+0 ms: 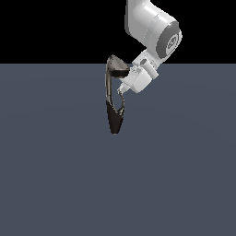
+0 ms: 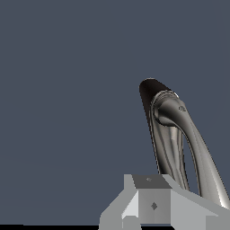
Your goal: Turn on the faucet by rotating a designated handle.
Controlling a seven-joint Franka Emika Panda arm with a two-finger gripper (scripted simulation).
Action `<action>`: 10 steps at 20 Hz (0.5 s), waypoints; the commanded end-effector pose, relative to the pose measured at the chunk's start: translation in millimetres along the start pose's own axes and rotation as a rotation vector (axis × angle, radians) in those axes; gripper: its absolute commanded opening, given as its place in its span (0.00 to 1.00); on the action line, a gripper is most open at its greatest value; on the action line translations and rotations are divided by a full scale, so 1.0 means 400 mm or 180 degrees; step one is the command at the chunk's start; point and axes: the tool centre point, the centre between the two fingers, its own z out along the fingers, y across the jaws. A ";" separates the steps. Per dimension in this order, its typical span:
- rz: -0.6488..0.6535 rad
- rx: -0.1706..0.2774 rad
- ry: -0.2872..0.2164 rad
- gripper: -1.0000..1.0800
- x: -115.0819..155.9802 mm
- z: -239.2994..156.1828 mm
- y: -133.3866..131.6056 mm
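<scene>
In the exterior view the faucet [image 1: 108, 90] stands mid-scene with a black tapered base [image 1: 114, 122], a slim neck and a hooded head [image 1: 116, 67]. Its thin curved handle [image 1: 122, 102] rises from the base on the exterior view's right. My gripper [image 1: 121, 89] comes down from the upper right, its tips at the handle's upper end, just under the head. The wrist view looks along the faucet [image 2: 197, 152] toward its dark base [image 2: 147, 92]. There the thinner handle [image 2: 168, 150] runs behind my grey fingers [image 2: 152, 200]. The gap between the fingers does not show.
A flat blue-grey floor [image 1: 55, 175] surrounds the faucet on all sides. The white arm [image 1: 154, 32] reaches in from the top right of the exterior view. Nothing else shows.
</scene>
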 end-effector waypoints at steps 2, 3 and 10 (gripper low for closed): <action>-0.0001 0.0001 0.0001 0.00 -0.007 0.000 0.019; -0.0001 0.0001 0.0001 0.00 -0.009 0.000 0.025; 0.0000 0.0002 0.0000 0.00 -0.024 -0.001 0.069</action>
